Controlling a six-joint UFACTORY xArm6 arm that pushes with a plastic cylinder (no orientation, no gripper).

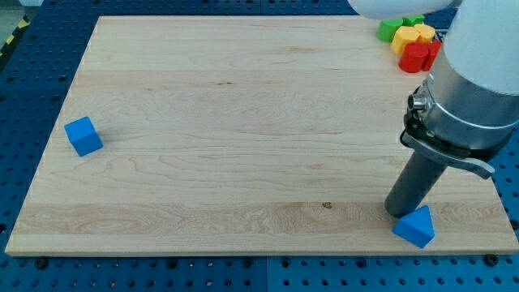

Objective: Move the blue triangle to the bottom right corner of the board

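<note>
The blue triangle (415, 226) lies near the bottom right corner of the wooden board (243, 122), close to the bottom edge. My tip (396, 212) rests on the board right at the triangle's upper left side, seemingly touching it. The dark rod rises up and to the right into the arm's grey and white body (474, 89).
A blue cube (83, 135) sits near the board's left edge. At the top right corner a cluster holds a green block (391, 29), a yellow block (413, 36) and a red block (419, 55), partly behind the arm. A blue pegboard table surrounds the board.
</note>
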